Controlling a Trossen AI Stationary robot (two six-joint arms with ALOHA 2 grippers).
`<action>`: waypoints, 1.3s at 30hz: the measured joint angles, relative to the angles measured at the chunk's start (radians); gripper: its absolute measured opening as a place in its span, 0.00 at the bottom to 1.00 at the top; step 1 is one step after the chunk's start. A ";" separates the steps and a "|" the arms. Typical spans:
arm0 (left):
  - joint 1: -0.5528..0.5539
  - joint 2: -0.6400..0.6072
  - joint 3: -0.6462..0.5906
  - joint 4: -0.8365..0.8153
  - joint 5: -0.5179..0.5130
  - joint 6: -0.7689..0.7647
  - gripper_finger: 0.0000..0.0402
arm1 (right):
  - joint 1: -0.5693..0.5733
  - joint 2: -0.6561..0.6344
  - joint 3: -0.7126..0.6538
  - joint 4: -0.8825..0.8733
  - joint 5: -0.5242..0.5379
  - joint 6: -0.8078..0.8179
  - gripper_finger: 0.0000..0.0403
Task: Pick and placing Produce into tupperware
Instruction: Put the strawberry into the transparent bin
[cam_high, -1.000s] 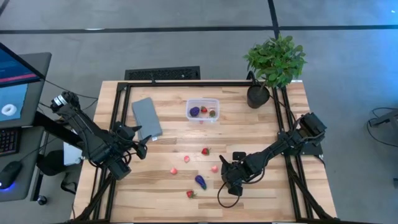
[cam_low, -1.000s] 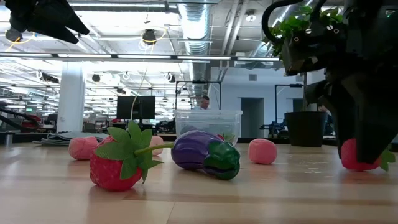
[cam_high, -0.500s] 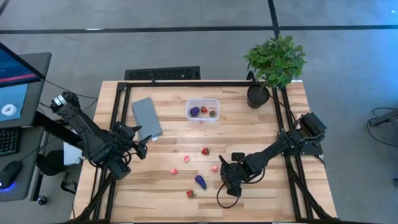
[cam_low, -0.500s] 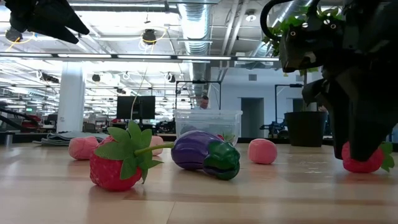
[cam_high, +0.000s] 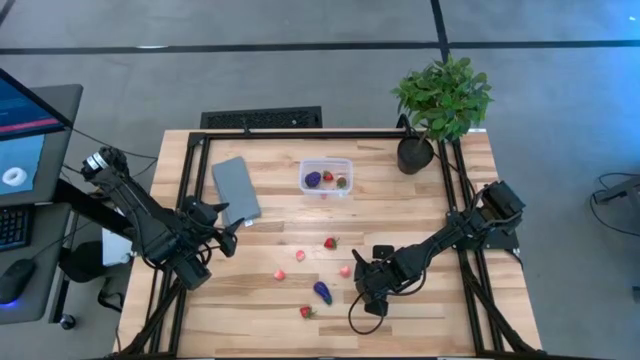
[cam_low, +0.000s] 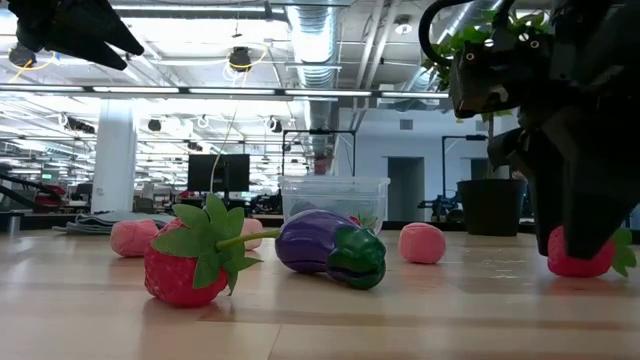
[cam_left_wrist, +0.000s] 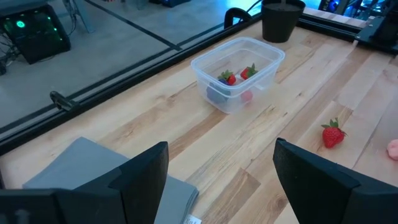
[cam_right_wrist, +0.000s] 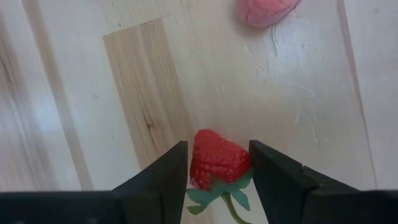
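The tub (cam_high: 326, 177) at the table's far side already holds a round purple fruit and a few small pieces, but several fruits lie loose on the wood. The right gripper (cam_right_wrist: 214, 167) is down at the near side, fingers straddling a strawberry (cam_right_wrist: 214, 160), grip unconfirmed. The left gripper (cam_left_wrist: 219, 168) waits spread beside the grey cloth.

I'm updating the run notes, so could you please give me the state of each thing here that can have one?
tupperware: open, lid off, holding a few pieces.
grey cloth: flat on the table, beside the tub.
left gripper: open, empty.
right gripper: fingers astride a strawberry on the table, not lifted.
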 joint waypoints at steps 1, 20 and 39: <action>0.000 0.000 0.000 0.000 0.000 0.000 0.70 | 0.000 0.000 0.000 0.000 0.000 0.000 0.45; 0.000 0.000 0.000 0.000 0.000 0.000 0.70 | 0.000 0.000 0.000 0.000 0.000 0.000 0.43; 0.000 0.000 0.000 0.000 0.000 0.001 0.70 | 0.000 0.001 0.000 0.000 0.000 0.000 0.45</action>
